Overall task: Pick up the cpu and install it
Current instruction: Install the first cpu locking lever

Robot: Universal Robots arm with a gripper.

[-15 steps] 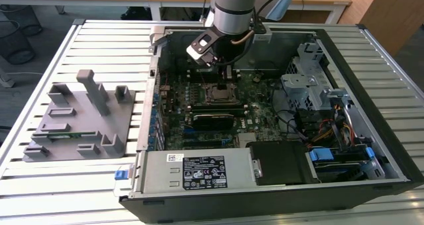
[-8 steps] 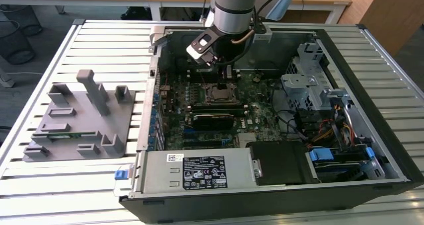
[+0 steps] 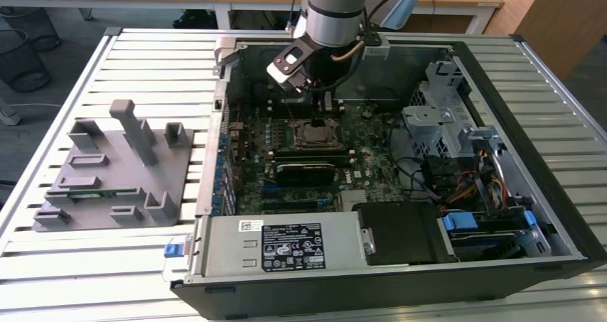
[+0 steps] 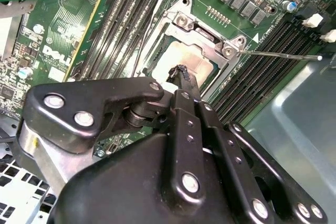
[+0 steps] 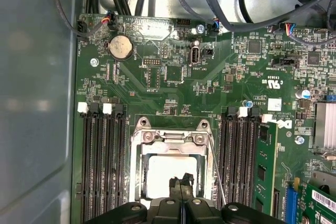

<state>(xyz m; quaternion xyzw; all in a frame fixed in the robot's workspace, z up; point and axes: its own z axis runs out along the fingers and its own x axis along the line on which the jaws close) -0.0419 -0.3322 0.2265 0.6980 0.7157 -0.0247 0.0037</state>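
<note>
in the exterior view, an open black computer case lies on a white slatted table, with a grey plastic parts fixture at nine o'clock from the case. the black two-fingered gripper hangs over the green motherboard, its fingertips pressed together with nothing between them. the small square cpu with a pale top lies flat inside the open silver metal socket frame, directly below the fingertips; whether they touch it cannot be told. a thin metal lever stands beside the frame. at six o'clock from the socket, a grey metal box carries white and black printed labels, too small to make out.
</note>
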